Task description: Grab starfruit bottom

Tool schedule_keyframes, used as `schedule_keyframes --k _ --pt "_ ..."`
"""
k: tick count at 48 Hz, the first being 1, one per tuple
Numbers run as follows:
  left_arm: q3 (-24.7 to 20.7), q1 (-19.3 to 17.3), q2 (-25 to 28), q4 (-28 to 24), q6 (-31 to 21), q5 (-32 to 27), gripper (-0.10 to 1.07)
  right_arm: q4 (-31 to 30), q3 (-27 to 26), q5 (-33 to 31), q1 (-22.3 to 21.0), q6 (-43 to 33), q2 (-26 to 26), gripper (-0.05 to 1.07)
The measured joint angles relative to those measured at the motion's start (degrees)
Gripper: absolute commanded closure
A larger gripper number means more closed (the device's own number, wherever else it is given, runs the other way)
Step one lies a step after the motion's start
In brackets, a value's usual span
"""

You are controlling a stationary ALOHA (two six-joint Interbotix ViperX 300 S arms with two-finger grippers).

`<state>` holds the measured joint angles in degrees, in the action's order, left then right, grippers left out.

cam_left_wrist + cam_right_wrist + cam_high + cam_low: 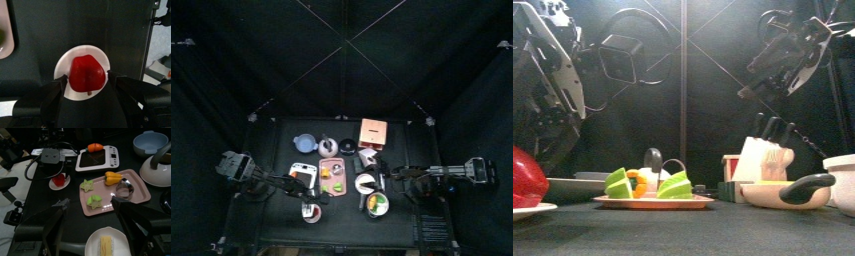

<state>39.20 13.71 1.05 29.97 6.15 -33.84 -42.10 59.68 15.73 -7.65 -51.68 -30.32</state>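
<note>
Two small yellow-green star-shaped starfruit pieces (87, 185) (95, 202) lie on a pink tray (137, 203), beside an orange piece (113, 178) and a small metal cup (125, 189). I cannot tell which piece is the bottom. In the front view the green pieces (676, 185) stand on the tray (653, 202). My right gripper (92, 215) hangs open above a white frying pan beside the tray, holding nothing. My left gripper (87, 80) is open wide, and its jaws straddle a red toy fruit (87, 72) on a small white plate (67, 60), away from the tray.
A white kettle (157, 170) and a blue bowl (150, 142) stand beyond the tray. A white board with an orange fruit (97, 155) lies farther off. A white frying pan with a yellow piece (107, 245) sits under the right gripper. A knife block (760, 150) stands at the right.
</note>
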Motion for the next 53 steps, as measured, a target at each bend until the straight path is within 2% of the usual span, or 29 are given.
schedule_keyframes --k 31,53 --pt "-2.8 -0.1 -0.3 -2.8 -0.1 -0.7 0.0 0.1 0.3 0.0 0.0 0.3 0.0 0.04" --pt "-4.0 -0.4 -3.3 -9.5 -1.1 -2.8 0.01 -0.4 0.3 -0.1 0.0 0.6 -2.4 0.04"
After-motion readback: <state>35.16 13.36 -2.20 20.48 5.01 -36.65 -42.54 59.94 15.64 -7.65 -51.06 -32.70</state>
